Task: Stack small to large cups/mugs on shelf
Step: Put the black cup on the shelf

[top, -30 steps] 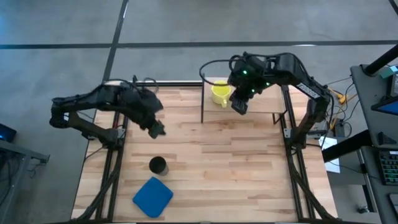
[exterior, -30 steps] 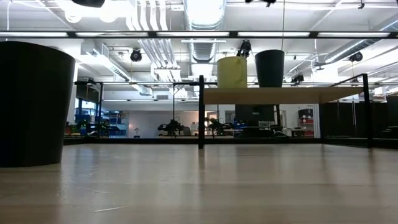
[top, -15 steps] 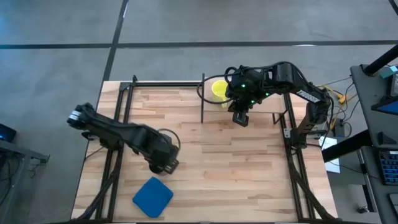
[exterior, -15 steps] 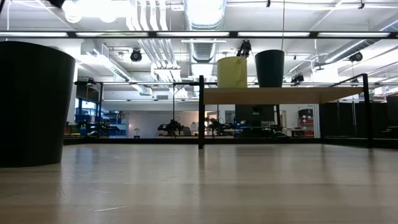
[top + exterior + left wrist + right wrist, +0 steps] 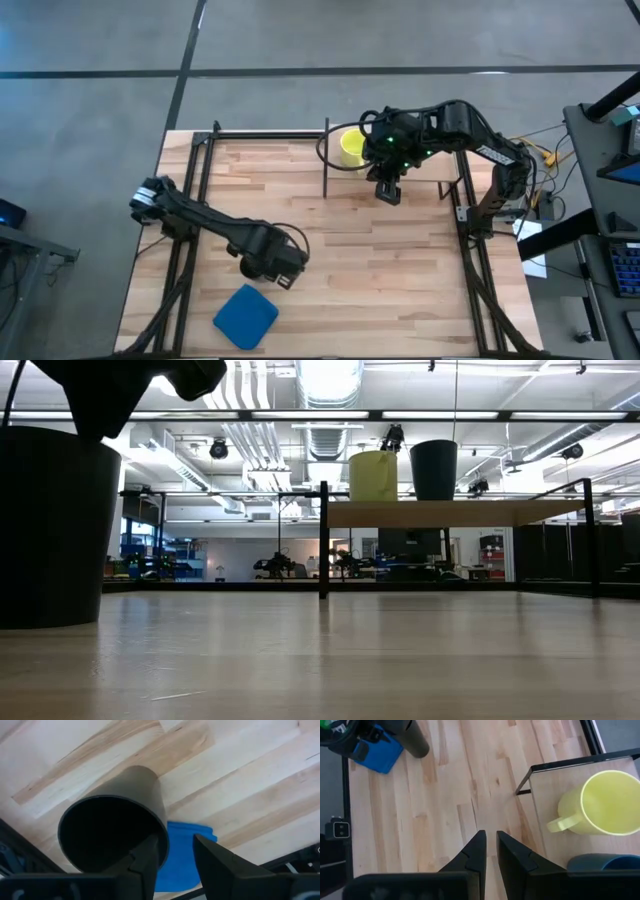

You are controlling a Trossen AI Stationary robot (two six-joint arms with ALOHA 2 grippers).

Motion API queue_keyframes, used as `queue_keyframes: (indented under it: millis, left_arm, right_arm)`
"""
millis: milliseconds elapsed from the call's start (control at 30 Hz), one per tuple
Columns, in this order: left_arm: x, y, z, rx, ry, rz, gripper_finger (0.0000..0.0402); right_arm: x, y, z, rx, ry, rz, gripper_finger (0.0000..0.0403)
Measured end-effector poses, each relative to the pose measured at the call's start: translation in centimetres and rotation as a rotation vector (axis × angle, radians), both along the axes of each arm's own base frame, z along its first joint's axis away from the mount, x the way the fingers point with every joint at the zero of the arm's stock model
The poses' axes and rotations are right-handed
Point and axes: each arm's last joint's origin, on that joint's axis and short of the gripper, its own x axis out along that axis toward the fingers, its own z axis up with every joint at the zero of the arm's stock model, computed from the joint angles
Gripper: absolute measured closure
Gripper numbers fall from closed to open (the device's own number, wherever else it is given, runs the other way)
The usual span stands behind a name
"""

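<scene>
- Black cup [image 5: 117, 827]: stands upright on the tabletop [image 5: 400, 270], just beside the blue cloth [image 5: 246, 316] and well apart from the shelf [image 5: 430, 170].
- Left gripper [image 5: 176, 857]: directly over the black cup; fingers narrowly apart, one fingertip [image 5: 150, 852] at the cup's rim, nothing held.
- Right gripper [image 5: 489, 851]: at the shelf's front edge, fingers narrowly apart, empty.
- Yellow mug [image 5: 602, 805] and dark blue cup [image 5: 607, 862]: side by side on the shelf.
- Risk, as judged: a fingertip landing on the rim rather than straddling the wall could tip the black cup toward the blue cloth.
</scene>
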Motion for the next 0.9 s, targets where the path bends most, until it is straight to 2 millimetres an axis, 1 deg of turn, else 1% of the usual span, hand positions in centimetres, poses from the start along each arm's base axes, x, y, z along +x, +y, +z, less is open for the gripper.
queue_keyframes:
  millis: [100,200,300,333,533,667,767,900]
  left_arm:
    - [0.0,0.0,0.0,0.004,-0.002,-0.004,0.0315]
    - [0.0,0.1,-0.2,0.006,0.001,-0.007,0.0349]
    - [-0.1,0.1,-0.4,0.011,0.011,-0.007,0.0387]
    - [-0.1,0.1,-0.4,0.012,0.014,-0.01,0.0394]
    - [-0.1,0.1,-0.3,0.01,0.001,-0.064,0.04]
    - [0.1,0.3,0.4,0.001,-0.038,-0.127,0.0401]
    - [0.5,0.7,1.0,-0.009,-0.079,-0.171,0.0401]
    - [1.5,1.9,1.6,-0.013,-0.147,-0.232,0.0401]
  right_arm:
    - [0.0,0.0,0.0,0.0,0.0,0.0,0.0364]
    - [-0.1,0.0,0.1,0.0,-0.004,0.001,0.0364]
    - [-0.7,0.1,0.5,-0.002,-0.018,0.001,0.0364]
    - [-0.9,0.1,0.6,-0.002,-0.024,0.002,0.0364]
    - [-2.5,0.3,1.8,-0.004,-0.068,0.0,0.0364]
    - [-3.7,0.4,2.5,-0.004,-0.1,-0.004,0.0364]
    - [-4.6,0.6,3.1,-0.004,-0.124,-0.002,0.0364]
    - [-6.1,1.1,3.9,-0.006,-0.162,0.015,0.0364]
